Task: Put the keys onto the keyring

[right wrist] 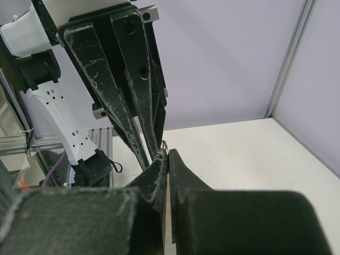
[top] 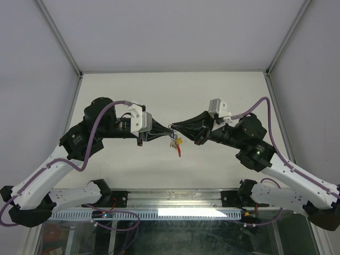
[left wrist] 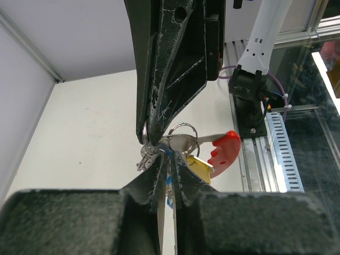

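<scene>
Both grippers meet tip to tip above the middle of the table. My left gripper (top: 168,129) (left wrist: 169,155) is shut on a key with a blue head (left wrist: 170,186), mostly hidden between its fingers. My right gripper (top: 175,128) (right wrist: 169,155) is shut on the thin silvery keyring (left wrist: 184,133) (right wrist: 164,144). A red-headed key (left wrist: 226,151) (top: 179,151) and a yellow-headed key (left wrist: 201,166) (top: 178,141) hang from the ring. A small bunch of silver keys (left wrist: 144,157) hangs by the tips.
The white table (top: 175,90) lies below, with white walls and metal posts on three sides. A slotted cable tray (top: 159,213) and metal rail run along the near edge between the arm bases.
</scene>
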You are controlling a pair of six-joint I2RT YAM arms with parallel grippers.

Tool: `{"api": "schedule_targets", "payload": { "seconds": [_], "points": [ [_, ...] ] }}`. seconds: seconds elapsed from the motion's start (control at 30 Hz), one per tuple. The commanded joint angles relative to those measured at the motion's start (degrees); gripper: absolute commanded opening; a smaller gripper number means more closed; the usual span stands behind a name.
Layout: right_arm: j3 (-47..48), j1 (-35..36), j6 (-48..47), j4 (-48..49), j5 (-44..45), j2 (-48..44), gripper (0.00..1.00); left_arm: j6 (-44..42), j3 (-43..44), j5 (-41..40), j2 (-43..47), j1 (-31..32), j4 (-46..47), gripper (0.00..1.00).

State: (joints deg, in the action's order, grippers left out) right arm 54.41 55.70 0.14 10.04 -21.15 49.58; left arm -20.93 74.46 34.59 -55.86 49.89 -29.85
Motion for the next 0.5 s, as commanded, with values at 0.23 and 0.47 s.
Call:
{"api": "schedule_targets", "payload": {
  "seconds": [0.23, 0.47],
  "points": [
    [-0.42, 0.2, -0.14, 6.01, 3.61, -0.89, 0.0, 1.11, 0.52, 0.2, 1.98, 0.52, 4.29, 0.26],
    [-1.83, 0.2, -0.34, 8.41, 2.26, -2.13, 0.0, 1.5, 0.6, -1.89, 3.62, 0.5, 4.39, 0.25]
  ]
}}
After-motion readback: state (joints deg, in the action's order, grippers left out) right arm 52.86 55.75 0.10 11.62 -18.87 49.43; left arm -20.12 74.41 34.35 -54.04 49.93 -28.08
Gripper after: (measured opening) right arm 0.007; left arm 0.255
